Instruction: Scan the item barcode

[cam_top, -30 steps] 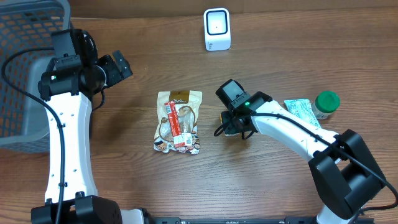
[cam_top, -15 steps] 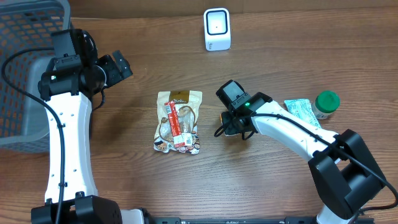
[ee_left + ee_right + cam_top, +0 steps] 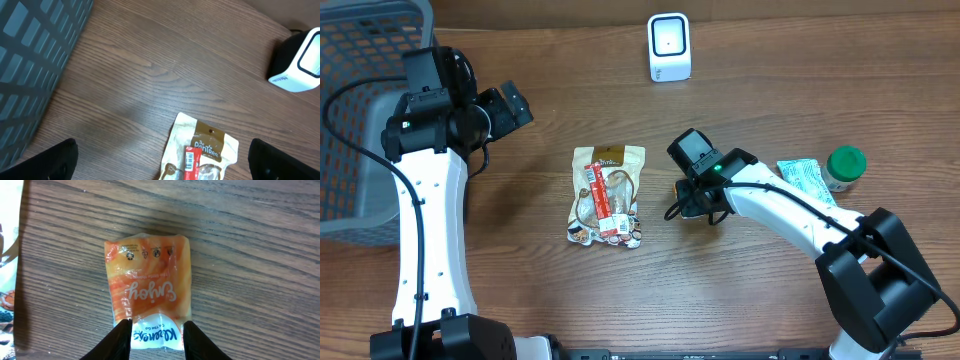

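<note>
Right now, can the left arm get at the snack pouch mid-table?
Probably yes. The left gripper has its jaws wide open and empty, nothing lies between it and the snack pouch, and the right gripper is off at the orange packet on the pouch's far side.

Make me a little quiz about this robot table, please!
1. True or false: the white boxy plastic scanner lies inside the grey mesh basket.
2. What sits between the right claw fingers? A) a banana B) the orange crinkly plastic packet C) a spoon
3. Fill in: the left claw is wide ____.
Key: 1 false; 2 B; 3 open.
</note>
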### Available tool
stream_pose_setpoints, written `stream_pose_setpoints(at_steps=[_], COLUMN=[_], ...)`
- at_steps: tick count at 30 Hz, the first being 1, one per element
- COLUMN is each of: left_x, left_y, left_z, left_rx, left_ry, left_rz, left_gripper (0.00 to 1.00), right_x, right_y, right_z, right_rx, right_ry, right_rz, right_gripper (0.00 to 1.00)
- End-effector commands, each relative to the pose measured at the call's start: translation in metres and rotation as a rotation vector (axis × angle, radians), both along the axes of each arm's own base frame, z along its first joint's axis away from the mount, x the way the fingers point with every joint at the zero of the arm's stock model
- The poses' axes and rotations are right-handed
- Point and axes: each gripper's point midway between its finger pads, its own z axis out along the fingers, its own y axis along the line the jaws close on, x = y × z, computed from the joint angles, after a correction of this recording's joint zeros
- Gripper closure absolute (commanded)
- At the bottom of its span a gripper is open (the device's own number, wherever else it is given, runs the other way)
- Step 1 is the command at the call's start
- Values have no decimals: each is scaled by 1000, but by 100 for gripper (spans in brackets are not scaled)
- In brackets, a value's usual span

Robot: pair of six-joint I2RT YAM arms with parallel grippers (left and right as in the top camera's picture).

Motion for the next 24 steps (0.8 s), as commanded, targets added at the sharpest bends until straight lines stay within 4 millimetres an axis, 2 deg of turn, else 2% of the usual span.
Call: stream_pose_setpoints(at_steps=[1,7,17,24], left_x=[-1,-1,-1,-1], left_y=[2,2,2,2], left_z=[13,13,13,13], left_rx=[19,19,19,19], left_ry=[-34,-34,-34,-34], left_rz=[-6,-6,-6,-6], left_gripper=[0,0,0,0], right_x=[-4,-4,-1,8], right_y=[6,4,4,12], right_z=[2,-7,-6,7], right_rx=[13,-1,-6,18], right_ry=[-13,-30,-46,-73], right_rz=[14,16,13,16], right_gripper=[64,64,64,62])
